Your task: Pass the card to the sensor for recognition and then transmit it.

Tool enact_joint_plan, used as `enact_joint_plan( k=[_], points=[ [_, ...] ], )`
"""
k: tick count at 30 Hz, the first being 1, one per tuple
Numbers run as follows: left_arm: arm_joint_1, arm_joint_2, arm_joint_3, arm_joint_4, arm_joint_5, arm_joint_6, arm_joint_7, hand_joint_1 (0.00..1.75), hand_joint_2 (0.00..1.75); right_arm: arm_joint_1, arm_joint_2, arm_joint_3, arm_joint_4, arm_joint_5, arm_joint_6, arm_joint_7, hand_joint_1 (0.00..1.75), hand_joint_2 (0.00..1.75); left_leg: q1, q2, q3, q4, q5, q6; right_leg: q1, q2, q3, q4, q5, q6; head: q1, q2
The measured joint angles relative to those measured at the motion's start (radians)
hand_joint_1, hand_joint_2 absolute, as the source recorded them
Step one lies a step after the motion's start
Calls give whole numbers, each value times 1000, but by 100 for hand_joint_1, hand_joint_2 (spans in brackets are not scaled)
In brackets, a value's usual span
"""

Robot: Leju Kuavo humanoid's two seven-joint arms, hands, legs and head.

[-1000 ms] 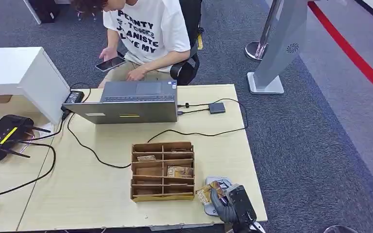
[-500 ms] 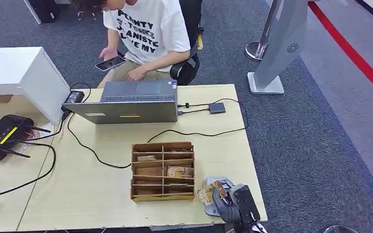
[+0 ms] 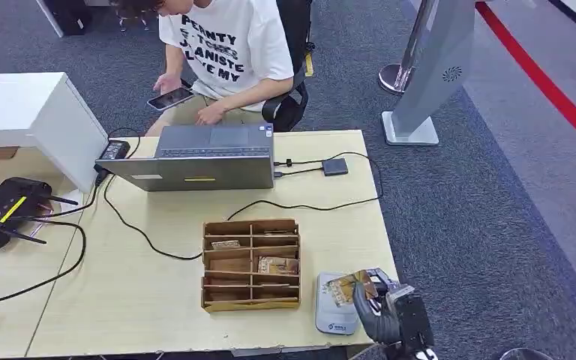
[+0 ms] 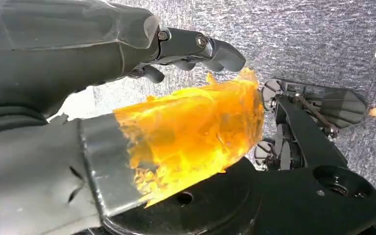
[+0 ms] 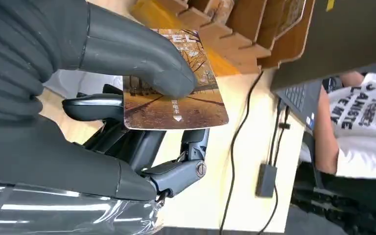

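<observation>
At near right table edge, right hand (image 3: 379, 311) clamped on card (image 3: 351, 287) just beside sensor (image 3: 335, 315) — judging scan done, handover left. Left hand (image 4: 103, 68) grip: empty.

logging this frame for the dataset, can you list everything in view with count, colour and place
card: 1, autumn-brown picture, held over the reader's far right corner
card reader: 1, grey, near right corner of the table
divided organiser: 1, brown cardboard, middle of the table, cards in some slots
laptop: 1, grey, far side of the table
small hub: 1, dark, right of the laptop, cabled
router: 1, black with yellow stripe, left table
table: 1, pale wood
white cabinet: 1, far left
grey stand: 1, on the carpet, far right
person: 1, white printed T-shirt, seated behind the laptop, holding a phone
right robot hand: dark grey, pinching the card
left robot hand: dark grey, hanging over the carpet
</observation>
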Motion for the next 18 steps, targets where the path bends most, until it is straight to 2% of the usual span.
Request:
enact_joint_plan(
  k=[10, 18],
  points=[
    [0, 0, 0, 0, -4, 0, 0, 0, 0, 20, -5, -29, -10, -2, -15, 16, 175, 175, 0, 0, 0, 0, 0, 0, 0, 0, 0, 0, 0, 0, 0, 0],
    [0, 0, 0, 0, -13, -3, 5, 0, 0, 22, -5, -50, 57, -45, -4, 33, 175, 175, 0, 0, 0, 0, 0, 0, 0, 0, 0, 0, 0, 0, 0, 0]
  ],
)
